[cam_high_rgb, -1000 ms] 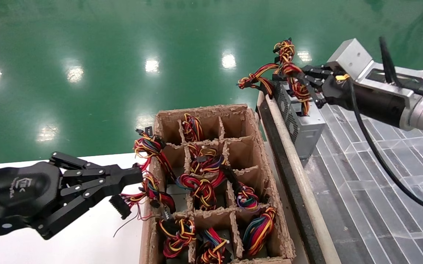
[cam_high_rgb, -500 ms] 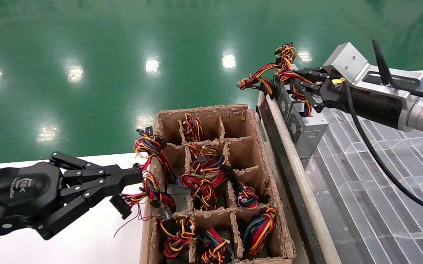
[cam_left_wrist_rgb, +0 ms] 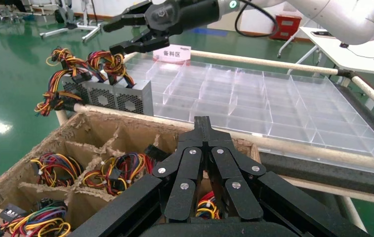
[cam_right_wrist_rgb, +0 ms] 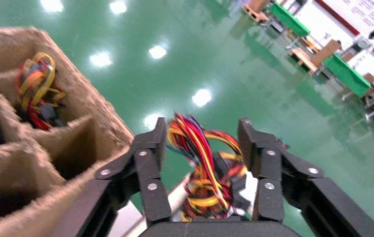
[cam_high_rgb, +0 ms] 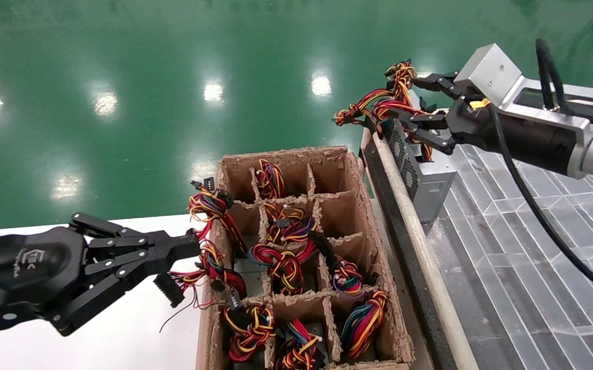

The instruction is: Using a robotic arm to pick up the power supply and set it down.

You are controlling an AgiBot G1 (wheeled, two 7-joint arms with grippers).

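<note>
The power supply (cam_high_rgb: pixel 432 180), a grey metal box with a perforated side, stands on the clear tray's far corner, against the padded rail; it also shows in the left wrist view (cam_left_wrist_rgb: pixel 118 96). Its red, yellow and orange wire bundle (cam_high_rgb: pixel 386 103) sticks up from the top. My right gripper (cam_high_rgb: pixel 413 100) is open, its fingers spread on either side of the wire bundle (cam_right_wrist_rgb: pixel 199 163) without closing on it. My left gripper (cam_high_rgb: pixel 193 246) is shut on nothing, parked beside the cardboard box's left wall.
A cardboard divider box (cam_high_rgb: pixel 358 205) holds several more wired supplies in its cells. The tray of clear compartments (cam_high_rgb: pixel 507 246) stretches to the right behind a padded rail (cam_high_rgb: pixel 404 221). A white table (cam_high_rgb: pixel 122 334) lies under the left arm.
My right gripper has opened, letting go of the power supply, and risen slightly. The supply settled on the tray. The left arm has not moved.
</note>
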